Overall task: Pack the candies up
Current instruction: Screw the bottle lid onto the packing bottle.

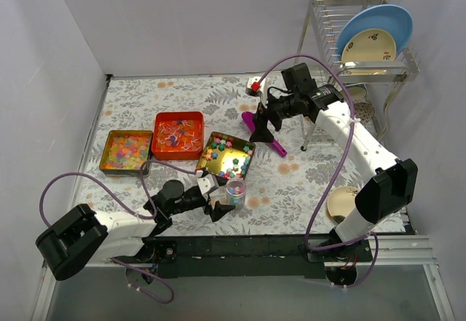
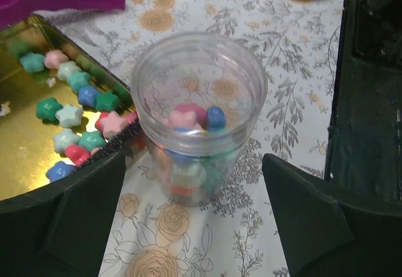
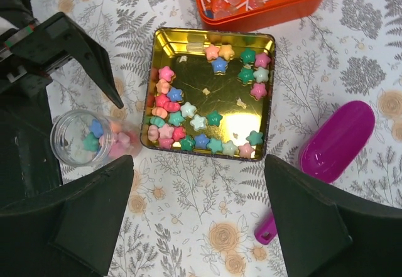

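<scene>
Beside gold tin [image 3: 185, 63] | left claw [image 2: 195, 183] wide by clear cup [image 2: 198, 117]; right claw [image 3: 198, 164] wide, empty | skewed squeeze could tip cup, spill candies [image 2: 186, 115]

1. Counter [image 1: 313, 175]: covered by a floral-print cloth with grey leaves and orange blooms.
2. Purple scoop [image 1: 271, 143]: lying on the cloth at centre frame, handle pointing toward the lower right.
3. Wire dish rack [image 1: 328, 22]: upper right. It holds a blue plate [image 1: 378, 19] and a cream plate [image 1: 371, 48], both on edge.
4. Cream saucer [image 1: 338, 203]: lower right, partly hidden.
5. Small red-and-white object [image 1: 255, 86]: upper centre, kind not discernible.
</scene>
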Robot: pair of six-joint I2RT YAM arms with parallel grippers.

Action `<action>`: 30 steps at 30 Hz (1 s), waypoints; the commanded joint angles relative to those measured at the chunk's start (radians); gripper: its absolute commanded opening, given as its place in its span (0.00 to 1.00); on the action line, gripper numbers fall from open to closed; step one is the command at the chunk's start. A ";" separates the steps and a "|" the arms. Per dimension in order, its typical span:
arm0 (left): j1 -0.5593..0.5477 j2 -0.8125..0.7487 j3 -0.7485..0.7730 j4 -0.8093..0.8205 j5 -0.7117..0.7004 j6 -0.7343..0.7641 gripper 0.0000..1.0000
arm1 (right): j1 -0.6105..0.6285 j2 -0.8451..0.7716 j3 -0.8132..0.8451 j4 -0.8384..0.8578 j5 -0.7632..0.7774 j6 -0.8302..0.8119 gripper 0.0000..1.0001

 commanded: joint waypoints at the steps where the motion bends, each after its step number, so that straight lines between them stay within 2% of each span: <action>1: -0.005 0.080 -0.041 0.092 0.055 0.035 0.88 | 0.032 -0.014 -0.008 -0.067 -0.119 -0.179 0.91; 5: -0.005 0.227 -0.064 0.304 0.084 0.089 0.87 | 0.086 -0.021 -0.034 -0.155 -0.128 -0.367 0.94; 9: -0.005 0.432 -0.084 0.531 0.144 0.100 0.86 | 0.120 -0.067 -0.152 -0.101 -0.118 -0.440 0.98; 12: -0.003 0.581 -0.066 0.689 0.133 0.075 0.85 | 0.170 -0.073 -0.195 -0.106 -0.095 -0.560 0.98; 17: -0.005 0.782 -0.042 0.948 0.102 0.071 0.85 | 0.247 -0.052 -0.207 -0.153 -0.099 -0.656 0.98; 20: -0.005 0.876 -0.006 1.033 0.075 0.083 0.86 | 0.279 -0.018 -0.186 -0.202 -0.098 -0.746 0.98; 23: -0.005 0.919 0.035 1.038 0.049 0.095 0.86 | 0.290 0.019 -0.160 -0.231 -0.092 -0.779 0.98; 30: -0.005 0.915 0.015 1.039 0.062 0.072 0.83 | 0.293 0.137 -0.055 -0.366 -0.107 -0.863 0.96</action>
